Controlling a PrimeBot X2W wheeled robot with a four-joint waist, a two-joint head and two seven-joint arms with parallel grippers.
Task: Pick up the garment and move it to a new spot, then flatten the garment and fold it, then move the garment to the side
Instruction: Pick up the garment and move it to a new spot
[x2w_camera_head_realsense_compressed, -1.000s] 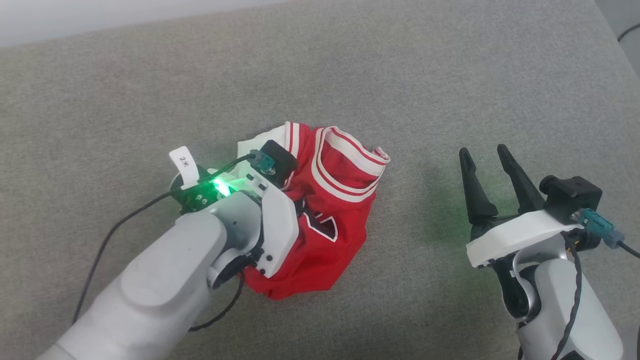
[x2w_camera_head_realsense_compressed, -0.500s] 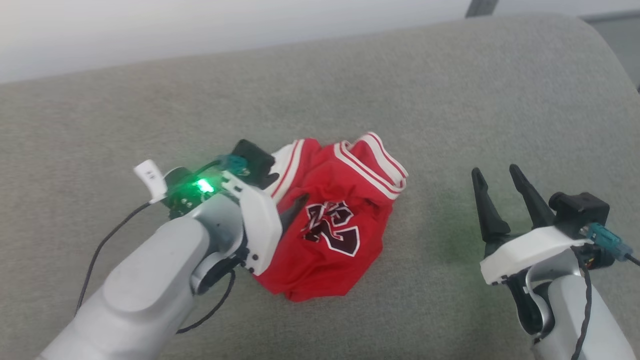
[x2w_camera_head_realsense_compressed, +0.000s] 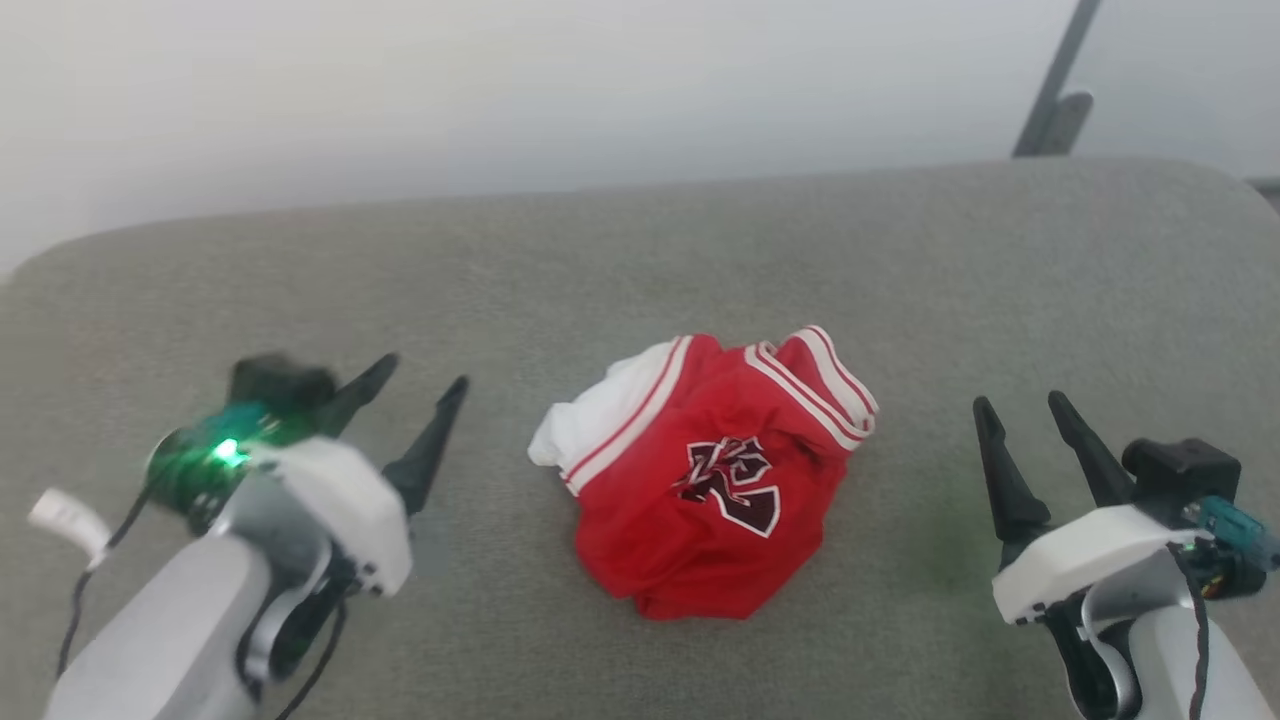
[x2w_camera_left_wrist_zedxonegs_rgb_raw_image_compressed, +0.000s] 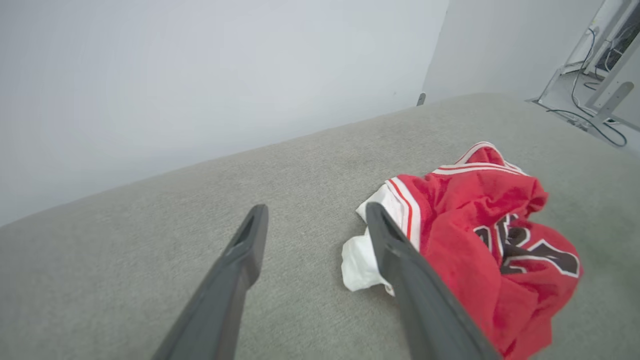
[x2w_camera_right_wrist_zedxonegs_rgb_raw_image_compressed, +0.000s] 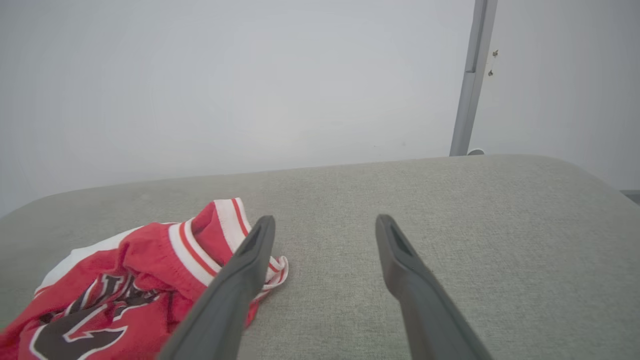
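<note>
The left gripper (x2w_camera_head_realsense_compressed: 425, 371) and right gripper (x2w_camera_head_realsense_compressed: 1020, 400), wide and empty, flank the crumpled red-and-white jersey garment (x2w_camera_head_realsense_compressed: 700, 545) at nine and three o'clock, apparently ready for flattening.

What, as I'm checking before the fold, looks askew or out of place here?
The garment lies crumpled in a heap on the grey cushion. Its white sleeve bunches out on its left and the chest lettering is creased. Nothing else stands out.

A: Lighting?
B: Bright, even, diffuse; the wall (x2w_camera_head_realsense_compressed: 400, 100) washes out pale, shadows faint.
A: Faults?
B: Motion blur on the left gripper (x2w_camera_head_realsense_compressed: 426, 369) in the head view; its green lamp (x2w_camera_head_realsense_compressed: 225, 452) flares; wrist views bow at edges
</note>
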